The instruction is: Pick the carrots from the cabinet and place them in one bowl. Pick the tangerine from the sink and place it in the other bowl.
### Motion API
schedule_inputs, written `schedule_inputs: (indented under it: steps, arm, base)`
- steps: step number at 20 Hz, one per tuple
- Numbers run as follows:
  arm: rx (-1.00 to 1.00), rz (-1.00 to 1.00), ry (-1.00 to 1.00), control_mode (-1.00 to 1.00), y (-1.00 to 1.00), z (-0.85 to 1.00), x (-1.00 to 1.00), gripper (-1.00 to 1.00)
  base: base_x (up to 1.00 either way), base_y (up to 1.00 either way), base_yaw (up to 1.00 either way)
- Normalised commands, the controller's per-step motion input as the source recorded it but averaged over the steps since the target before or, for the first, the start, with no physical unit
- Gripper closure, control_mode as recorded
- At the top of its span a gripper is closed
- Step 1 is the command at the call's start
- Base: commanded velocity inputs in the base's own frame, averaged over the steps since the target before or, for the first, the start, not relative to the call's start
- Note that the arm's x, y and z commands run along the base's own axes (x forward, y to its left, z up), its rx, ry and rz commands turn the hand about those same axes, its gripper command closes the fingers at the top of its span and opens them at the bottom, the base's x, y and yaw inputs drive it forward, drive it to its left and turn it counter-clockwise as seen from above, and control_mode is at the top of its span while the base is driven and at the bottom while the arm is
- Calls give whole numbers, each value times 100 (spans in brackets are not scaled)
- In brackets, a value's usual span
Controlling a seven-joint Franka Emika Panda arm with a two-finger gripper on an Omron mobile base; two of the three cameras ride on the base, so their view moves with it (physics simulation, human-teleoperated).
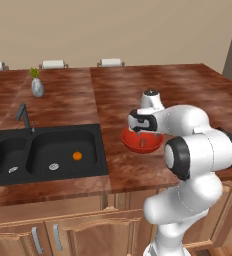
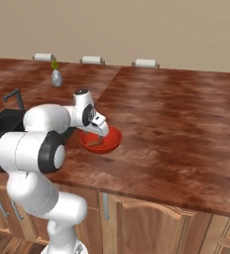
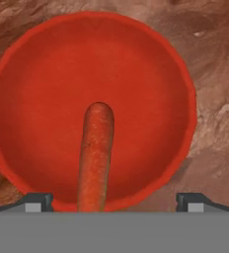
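The red bowl [image 1: 133, 144] [image 2: 113, 139] [image 3: 47, 74] stands on the brown counter right of the sink [image 1: 8, 172]. A reddish-orange carrot [image 3: 95, 153] [image 2: 94, 143] lies inside it. My gripper [image 1: 144, 134] [image 2: 100, 135] [image 3: 114, 200] hangs just over the bowl, pointing down. It is open, its fingertips [image 3: 37, 201] spread wide to either side of the carrot and not touching it. The tangerine [image 1: 77, 155] rests on the floor of the sink's right basin. The cabinet and the other bowl are out of view.
A dark faucet [image 1: 23, 116] rises behind the sink. A small grey vase [image 1: 37, 87] [image 2: 56, 78] with a green sprig stands further back on the counter. Pale chair backs [image 1: 110, 62] line the counter's far edge. Wooden cupboard doors [image 1: 78, 232] run below the front edge.
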Motion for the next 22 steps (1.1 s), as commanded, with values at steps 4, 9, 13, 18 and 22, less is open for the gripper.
schedule_inputs:
  steps: [4, 9, 13, 18, 22]
  arm:
    - [0, 0, -1, -100, -4, 29, -35, -100]
    - [0, 1, -2, -100, -6, 28, -36, -100]
    - [0, 3, -12, -100, -10, 29, -42, -100]
    - [0, 3, -13, -100, -8, 29, -41, -100]
    - [0, 0, -8, -100, -5, 31, -38, -100]
  base:
    - [0, 0, 0]
    - [0, 0, 0]
    - [0, 0, 0]
    - [0, 0, 0]
    - [0, 0, 0]
